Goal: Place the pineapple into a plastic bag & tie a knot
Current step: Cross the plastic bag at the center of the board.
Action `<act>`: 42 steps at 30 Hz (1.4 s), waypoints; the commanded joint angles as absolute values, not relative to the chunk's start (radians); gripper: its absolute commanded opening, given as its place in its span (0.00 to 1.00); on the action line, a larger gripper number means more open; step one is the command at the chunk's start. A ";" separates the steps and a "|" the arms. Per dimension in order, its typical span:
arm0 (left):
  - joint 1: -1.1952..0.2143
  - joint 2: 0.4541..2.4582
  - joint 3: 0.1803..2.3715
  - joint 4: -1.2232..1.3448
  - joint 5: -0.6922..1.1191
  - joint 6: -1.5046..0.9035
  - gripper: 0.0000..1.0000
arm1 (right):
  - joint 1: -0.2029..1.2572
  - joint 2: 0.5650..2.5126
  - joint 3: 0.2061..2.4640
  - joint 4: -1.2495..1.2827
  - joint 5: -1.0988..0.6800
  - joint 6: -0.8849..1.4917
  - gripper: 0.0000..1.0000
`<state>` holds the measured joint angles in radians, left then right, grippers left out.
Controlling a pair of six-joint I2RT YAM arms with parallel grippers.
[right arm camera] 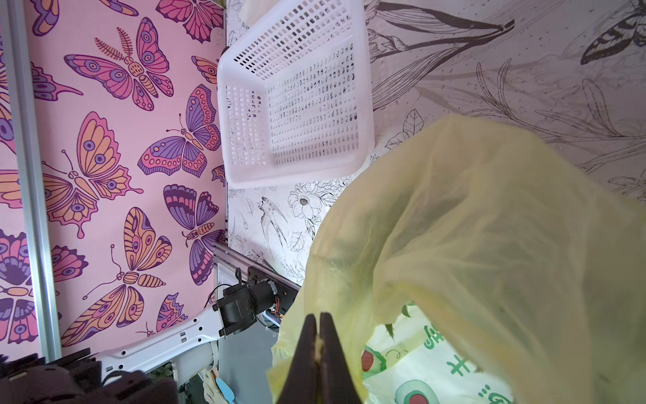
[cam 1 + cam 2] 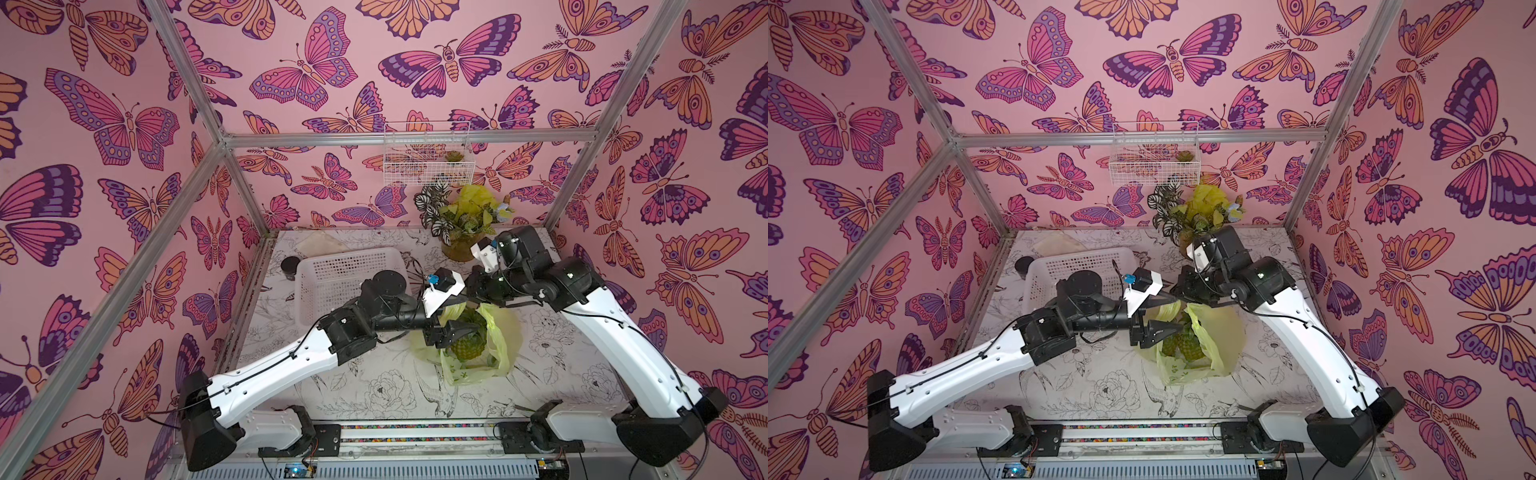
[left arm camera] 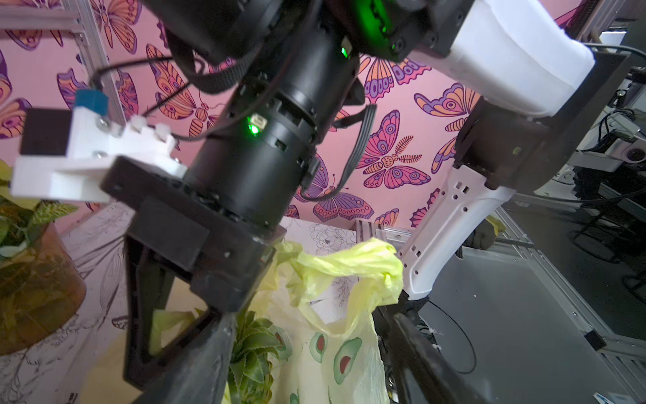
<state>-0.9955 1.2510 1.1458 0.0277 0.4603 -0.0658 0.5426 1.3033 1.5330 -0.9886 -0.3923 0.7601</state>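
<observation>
We see the right hand (image 1: 318, 346) pinching the thin yellow-green plastic bag (image 2: 500, 332) to hold its mouth up. The spiky green-brown pineapple (image 2: 467, 349) sits inside, mid-tabletop (image 2: 365, 374). The left hand (image 3: 314, 349) is spread wide around a handle loop (image 3: 349, 266), likely for knotting.

- bag (image 2: 498, 340): translucent yellow-green, printed with green avocado halves with red-brown pits, and green lettering.
- pineapple (image 2: 467, 349): yellow-green body, green leaves.
- basket (image 2: 353, 251): white, perforated in a grid.
- desk (image 2: 374, 386): pale, with black line drawings of flowers, leaves and birds.
- walls (image 2: 332, 62): pink, with orange, magenta and purple butterflies.
- arms (image 2: 615, 345): white shells, black joints.
- plant (image 2: 440, 212): dark leaves veined white, yellow wrapping.
</observation>
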 commanded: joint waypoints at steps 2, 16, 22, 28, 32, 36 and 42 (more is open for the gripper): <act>-1.012 1.215 1.079 -0.007 0.384 -0.131 0.73 | 0.533 1.315 1.519 -0.934 -0.390 0.765 0.00; -1.056 1.325 1.082 0.198 0.364 -0.129 1.00 | 0.517 1.358 1.478 -0.832 -0.460 0.755 0.00; -1.081 1.371 1.100 0.283 0.417 -0.132 1.00 | 0.514 1.362 1.475 -0.827 -0.464 0.753 0.00; -1.087 1.382 1.104 0.325 0.431 -0.137 1.00 | 0.514 1.365 1.475 -0.827 -0.466 0.750 0.00; -1.092 1.396 1.122 0.336 0.462 -0.135 1.00 | 0.514 1.367 1.468 -0.829 -0.466 0.749 0.00; -1.093 1.400 1.126 0.348 0.453 -0.135 0.99 | 0.514 1.365 1.465 -0.829 -0.466 0.749 0.00; -1.092 1.415 1.137 0.351 0.440 -0.126 0.87 | 0.513 1.361 1.468 -0.834 -0.464 0.747 0.00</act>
<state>-1.0920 1.4052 1.1152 0.3222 0.4294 -0.1371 0.5167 1.3579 1.4742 -0.8280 -0.4580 0.7589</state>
